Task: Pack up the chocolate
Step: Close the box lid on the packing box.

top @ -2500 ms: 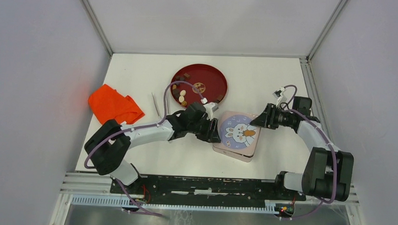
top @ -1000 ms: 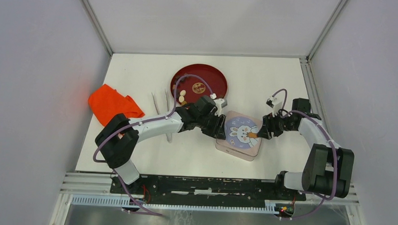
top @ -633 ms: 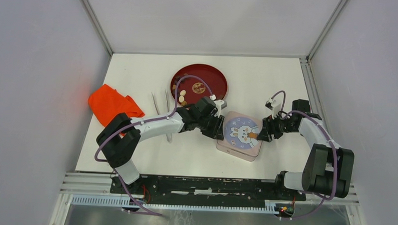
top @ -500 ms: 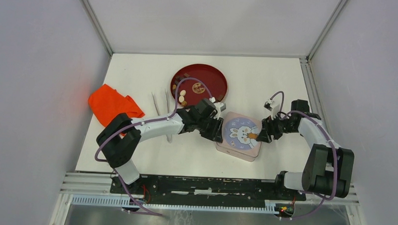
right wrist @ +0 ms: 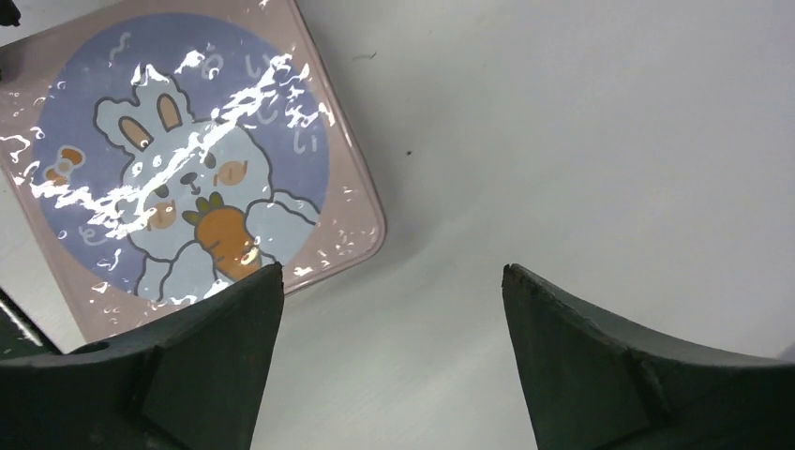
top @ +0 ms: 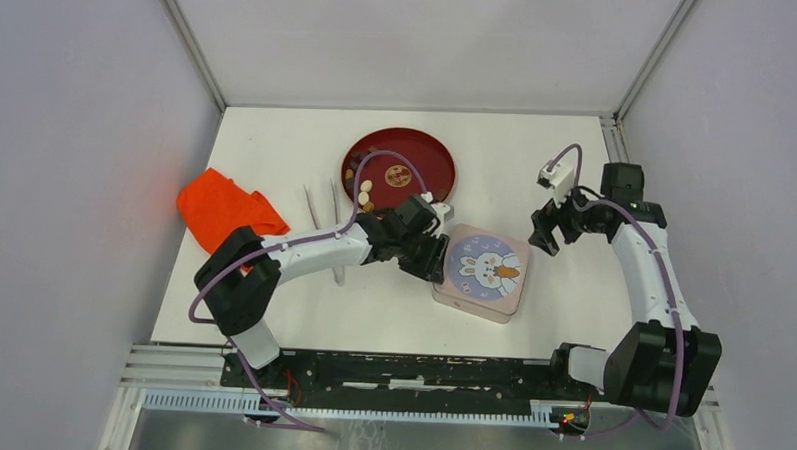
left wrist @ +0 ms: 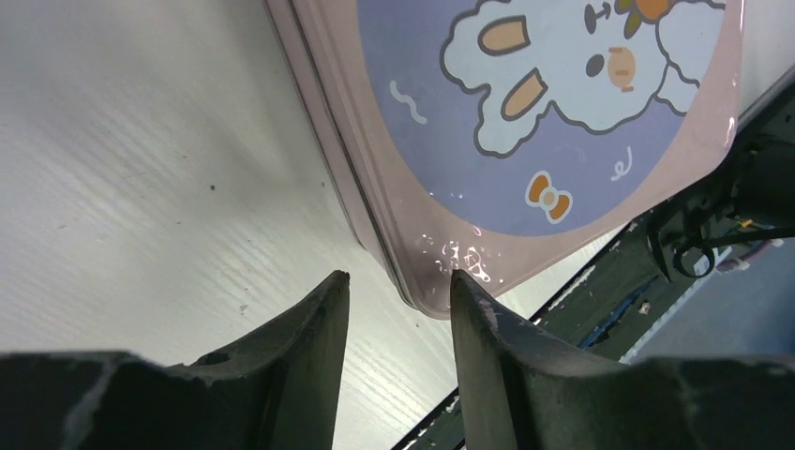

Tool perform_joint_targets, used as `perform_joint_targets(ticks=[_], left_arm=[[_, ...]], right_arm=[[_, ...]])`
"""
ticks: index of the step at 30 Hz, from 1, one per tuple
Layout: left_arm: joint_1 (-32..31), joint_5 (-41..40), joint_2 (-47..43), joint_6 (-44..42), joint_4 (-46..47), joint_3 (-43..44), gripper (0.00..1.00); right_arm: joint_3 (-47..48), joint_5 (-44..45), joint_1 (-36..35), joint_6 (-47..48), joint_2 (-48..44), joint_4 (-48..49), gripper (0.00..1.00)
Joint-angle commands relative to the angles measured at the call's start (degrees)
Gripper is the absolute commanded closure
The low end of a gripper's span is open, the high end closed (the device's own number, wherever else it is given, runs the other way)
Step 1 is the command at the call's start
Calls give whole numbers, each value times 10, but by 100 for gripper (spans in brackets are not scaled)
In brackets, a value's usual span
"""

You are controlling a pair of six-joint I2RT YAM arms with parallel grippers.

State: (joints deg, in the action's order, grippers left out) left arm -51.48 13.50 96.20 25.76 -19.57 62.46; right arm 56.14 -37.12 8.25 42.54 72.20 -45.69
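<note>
With my left gripper (left wrist: 394,295) narrowly parted at the lidded rabbit tin's (top: 483,274) corner and my right gripper (right wrist: 389,300) spread empty beyond it, I can't tell whether the chocolates (top: 364,191) on the red tray (top: 432,161) behind get packed next.

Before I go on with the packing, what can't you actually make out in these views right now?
- Inside the tin: lid shut in every view, contents hidden.
- Chocolates on the red tray: top view only, too small to count; the left arm's cable crosses them.
- Left tool: wrist view shows a narrow gap beside the tin's corner; whether either finger touches it is unclear.
- Tweezers: partly hidden behind the left arm.
- Right tool: open over bare table.
</note>
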Motion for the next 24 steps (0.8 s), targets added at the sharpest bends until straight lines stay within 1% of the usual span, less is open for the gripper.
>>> perform_joint_targets(ticks=[1, 2, 3, 7, 8, 9, 10, 11, 13, 15, 16, 17, 19, 24], left_arm=[[-2, -47, -14, -38, -41, 53, 47], [-2, -49, -22, -37, -41, 61, 46], [-2, -54, -31, -34, -40, 70, 45], [-3, -77, -94, -21, -23, 64, 45], [-3, -82, -117, -16, -6, 50, 45], [-4, -82, -147, -13, 9, 32, 46], [-4, -79, -174, -8, 29, 8, 46], [-4, -69, -205, -2, 50, -18, 47], [-4, -33, -255, 17, 92, -75, 49], [-4, 4, -291, 44, 133, -134, 59], [-5, 15, -304, 61, 155, -164, 65], [-11, 20, -321, 83, 176, -198, 73], [-31, 8, -340, 110, 214, -254, 80], [-98, -56, -341, 157, 269, -332, 82]], right_arm=[[46, -41, 0, 81, -25, -16, 5], [46, -74, -1, 108, -26, -23, 2], [44, -105, -1, 135, -24, -26, 2], [20, -232, -3, 186, -2, -8, 2], [27, -253, -7, 209, 12, -27, 2], [46, -262, -17, 251, 36, -58, 2], [67, -260, -29, 282, 61, -96, 2], [88, -256, -43, 287, 81, -119, 2], [114, -241, -63, 259, 116, -119, 6], [123, -198, -79, 188, 138, -75, 9], [123, -167, -104, 142, 146, -49, 11], [123, -145, -113, 117, 152, -26, 11], [121, -119, -125, 89, 168, -3, 12], [128, -67, -135, 61, 204, 13, 15]])
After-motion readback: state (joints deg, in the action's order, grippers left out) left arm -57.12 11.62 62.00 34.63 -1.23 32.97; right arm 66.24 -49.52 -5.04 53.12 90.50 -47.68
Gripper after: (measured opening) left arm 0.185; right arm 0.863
